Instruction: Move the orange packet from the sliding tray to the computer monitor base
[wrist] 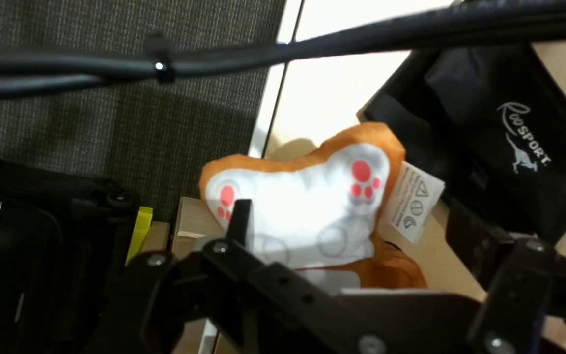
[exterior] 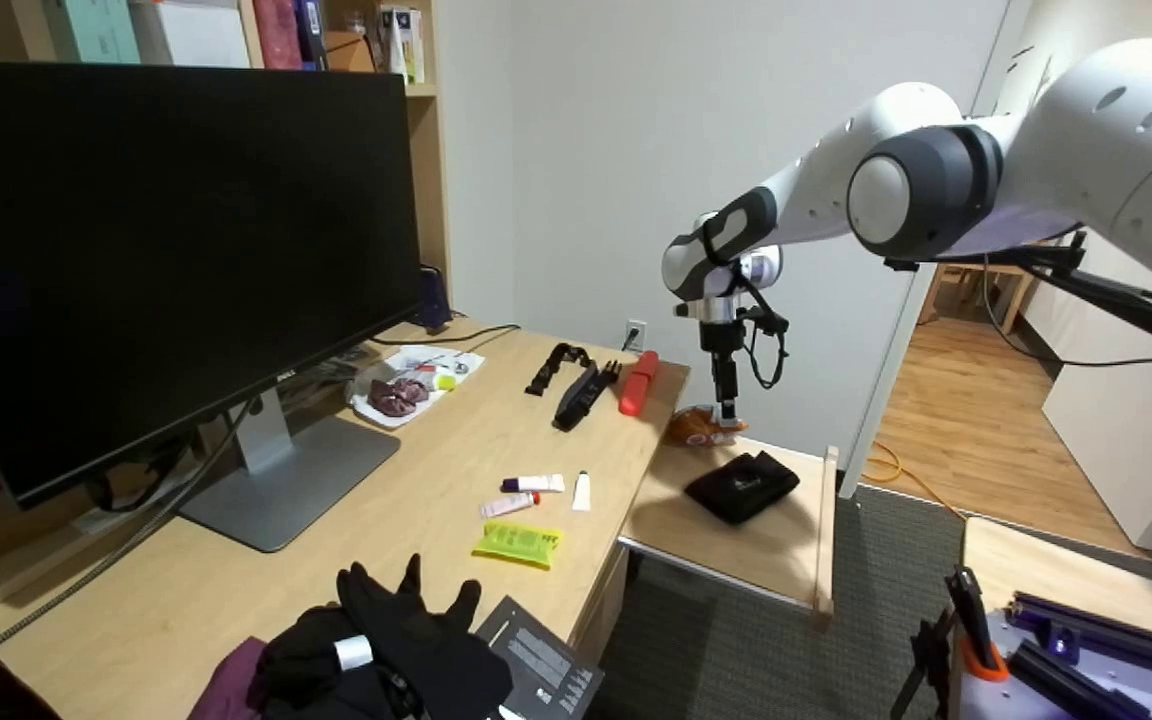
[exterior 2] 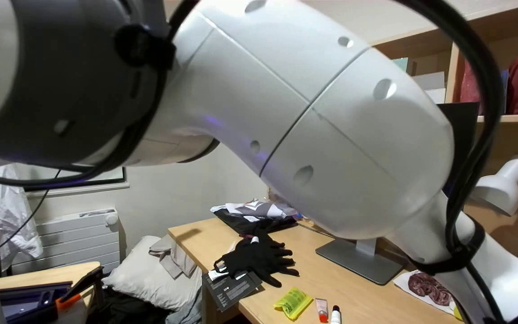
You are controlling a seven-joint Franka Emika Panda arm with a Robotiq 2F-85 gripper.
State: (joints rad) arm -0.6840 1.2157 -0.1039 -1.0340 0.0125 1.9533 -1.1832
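Note:
The orange packet looks like a soft orange and white animal shape with pink paw marks (wrist: 302,201) in the wrist view. It lies at the far end of the sliding tray (exterior: 671,525), partly hidden by the desk edge, in an exterior view (exterior: 696,428). My gripper (wrist: 356,231) is open over the packet, with one finger overlapping its left side and the other apart from it on the right. In an exterior view the gripper (exterior: 727,418) points down at the packet; contact is unclear. The monitor base (exterior: 336,470) stands on the desk, also in an exterior view (exterior 2: 360,261).
A black pouch (exterior: 741,487) lies beside the packet on the tray. The desk (exterior: 436,480) holds a red case (exterior: 639,383), a black strap (exterior: 581,395), small tubes (exterior: 534,484), a yellow packet (exterior: 519,544) and black gloves (exterior: 426,640). The monitor (exterior: 176,250) overhangs its base.

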